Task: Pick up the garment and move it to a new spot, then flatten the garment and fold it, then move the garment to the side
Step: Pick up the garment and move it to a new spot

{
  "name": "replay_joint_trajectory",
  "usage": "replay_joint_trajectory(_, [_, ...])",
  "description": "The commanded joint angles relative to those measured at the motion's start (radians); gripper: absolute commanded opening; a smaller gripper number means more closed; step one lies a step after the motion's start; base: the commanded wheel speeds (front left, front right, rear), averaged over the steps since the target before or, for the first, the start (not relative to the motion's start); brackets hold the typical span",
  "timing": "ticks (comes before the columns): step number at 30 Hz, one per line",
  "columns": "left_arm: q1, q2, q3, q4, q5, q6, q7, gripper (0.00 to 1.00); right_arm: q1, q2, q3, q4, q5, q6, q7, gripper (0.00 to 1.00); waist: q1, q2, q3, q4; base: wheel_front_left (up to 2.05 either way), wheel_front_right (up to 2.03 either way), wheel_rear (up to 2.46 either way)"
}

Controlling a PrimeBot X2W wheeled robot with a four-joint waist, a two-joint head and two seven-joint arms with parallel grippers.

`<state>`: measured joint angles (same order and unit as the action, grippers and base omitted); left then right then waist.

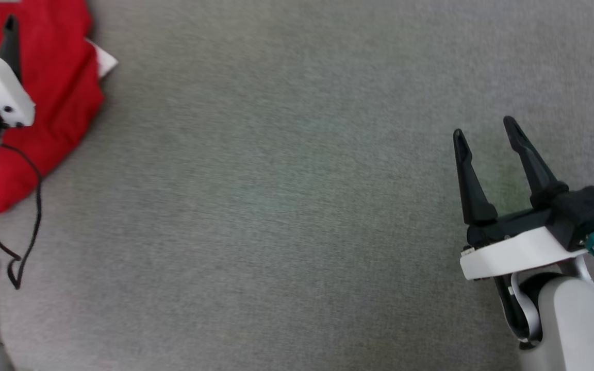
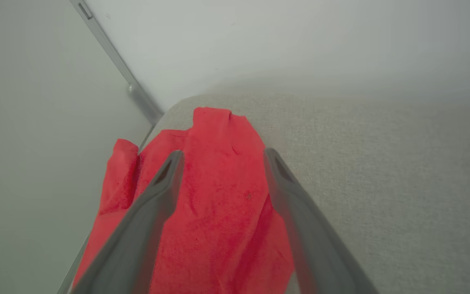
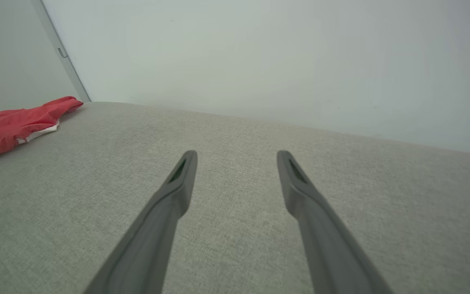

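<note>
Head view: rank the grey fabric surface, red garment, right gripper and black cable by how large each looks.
1. grey fabric surface
2. red garment, partly cut off at the frame edge
3. right gripper, open; nearness to the camera enlarges it
4. black cable, a thin line

The garment lies at the far left of the cloth surface, by its left edge. The left gripper is over it. The right gripper is well apart at the near right, over bare surface. A wall rises behind.
</note>
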<state>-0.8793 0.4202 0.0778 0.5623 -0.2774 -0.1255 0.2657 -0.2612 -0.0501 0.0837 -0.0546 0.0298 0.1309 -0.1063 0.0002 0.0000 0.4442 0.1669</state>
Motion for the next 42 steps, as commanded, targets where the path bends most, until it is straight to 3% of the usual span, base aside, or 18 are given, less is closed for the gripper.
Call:
replay_joint_trajectory(1, [-0.021, 0.023, -0.006, 0.019, -0.007, -0.002, 0.033, 1.0, -0.025, 0.0, 0.006, 0.004, 0.007, 0.0, -0.01, 1.0, -0.0002, 0.0, 0.071, -0.06, 0.0, 0.0, 0.0])
replay_joint_trajectory(11, [-0.043, 0.177, 0.007, 0.234, -0.095, 0.001, 0.305, 1.0, -0.092, 0.0, 0.037, 0.036, 0.021, 0.0, -0.036, 1.0, -0.0002, 0.0, 0.17, -0.13, 0.0, 0.0, 0.0])
replay_joint_trajectory(19, [0.026, 0.197, -0.012, 0.348, -0.094, 0.029, 0.468, 1.0, -0.092, 0.0, 0.027, 0.045, 0.024, 0.0, -0.034, 1.0, -0.0002, 0.0, 0.189, -0.134, 0.0, 0.0, 0.0])
replay_joint_trajectory(20, [0.023, 0.192, -0.011, 0.346, -0.099, 0.032, 0.469, 0.2, -0.093, 0.0, 0.027, 0.045, 0.022, 0.0, -0.032, 1.0, -0.0002, 0.0, 0.189, -0.131, 0.0, 0.0, 0.0])
replay_joint_trajectory(21, [0.018, 0.189, -0.01, 0.336, -0.098, 0.038, 0.458, 0.0, -0.095, 0.0, 0.026, 0.045, 0.02, 0.0, -0.03, 1.0, -0.0002, 0.0, 0.188, -0.129, 0.0, 0.0, 0.0])
replay_joint_trajectory(31, [-0.023, 0.187, -0.017, 0.265, -0.075, 0.065, 0.26, 0.0, -0.085, 0.0, 0.026, 0.066, 0.027, 0.0, -0.037, 1.0, -0.0002, 0.0, 0.106, -0.109, 0.0, 0.0, 0.0])
replay_joint_trajectory(42, [-0.058, 0.129, -0.053, 0.214, -0.026, 0.077, -0.176, 0.0, 0.014, 0.0, -0.032, 0.097, 0.068, 0.0, -0.052, 1.0, -0.0002, 0.0, -0.089, -0.104, 0.0, 0.0, 0.0])
